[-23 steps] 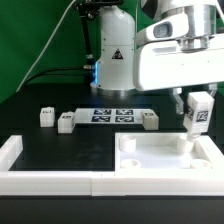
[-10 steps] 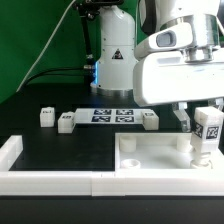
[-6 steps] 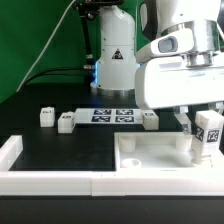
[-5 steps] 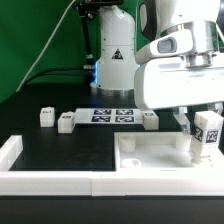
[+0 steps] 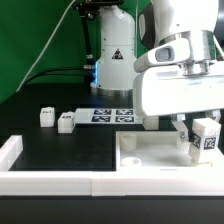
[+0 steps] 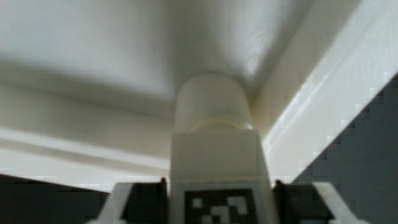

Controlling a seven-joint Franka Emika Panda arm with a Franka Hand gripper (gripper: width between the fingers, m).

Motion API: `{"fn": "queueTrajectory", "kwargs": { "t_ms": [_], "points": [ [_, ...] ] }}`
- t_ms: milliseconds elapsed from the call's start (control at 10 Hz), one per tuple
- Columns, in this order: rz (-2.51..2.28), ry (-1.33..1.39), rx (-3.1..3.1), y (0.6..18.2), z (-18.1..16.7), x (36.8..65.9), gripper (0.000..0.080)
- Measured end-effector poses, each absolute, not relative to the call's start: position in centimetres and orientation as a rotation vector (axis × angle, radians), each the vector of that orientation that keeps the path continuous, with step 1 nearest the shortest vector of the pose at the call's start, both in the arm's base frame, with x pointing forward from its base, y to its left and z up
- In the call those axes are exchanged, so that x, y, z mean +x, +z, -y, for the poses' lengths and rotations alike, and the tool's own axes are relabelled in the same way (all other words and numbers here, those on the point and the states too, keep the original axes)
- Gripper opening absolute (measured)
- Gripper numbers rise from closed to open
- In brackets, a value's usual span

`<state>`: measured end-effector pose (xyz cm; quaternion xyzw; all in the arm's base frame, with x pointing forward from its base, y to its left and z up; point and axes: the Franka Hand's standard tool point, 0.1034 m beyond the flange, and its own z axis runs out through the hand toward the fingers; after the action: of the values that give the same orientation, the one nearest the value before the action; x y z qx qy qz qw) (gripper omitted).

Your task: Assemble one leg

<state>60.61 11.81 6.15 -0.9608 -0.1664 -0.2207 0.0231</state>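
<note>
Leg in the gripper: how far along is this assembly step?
Done: the leg is picked up, clamped in the gripper. In hand: it is held at the corner of the white tray-like piece on the exterior view's right; the wrist view shows its tip aimed into that corner. Left: seating it, which I cannot confirm, and release. Three loose legs lie by the marker board.
</note>
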Motion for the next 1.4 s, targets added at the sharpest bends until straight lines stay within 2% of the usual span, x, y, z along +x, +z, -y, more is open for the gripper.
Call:
{"fn": "queueTrajectory", "kwargs": {
  "t_ms": [100, 200, 300, 400, 500, 800, 1100, 1400],
  "points": [
    [0.515, -0.683, -2.975, 6.2, -11.8, 60.6, 0.0365],
    [0.515, -0.683, -2.975, 6.2, -11.8, 60.6, 0.0365],
    [0.515, -0.683, -2.975, 6.1, -11.8, 60.6, 0.0502],
    [0.515, -0.683, -2.975, 6.1, -11.8, 60.6, 0.0502],
    [0.515, -0.683, -2.975, 6.2, -11.8, 60.6, 0.0622],
    [0.512, -0.673, -2.976, 6.3, -11.9, 60.6, 0.0648],
    [0.524, -0.651, -2.980, 8.7, -11.9, 61.1, 0.0649],
    [0.535, -0.574, -2.990, 8.6, -12.0, 60.9, 0.0649]
  ]
}}
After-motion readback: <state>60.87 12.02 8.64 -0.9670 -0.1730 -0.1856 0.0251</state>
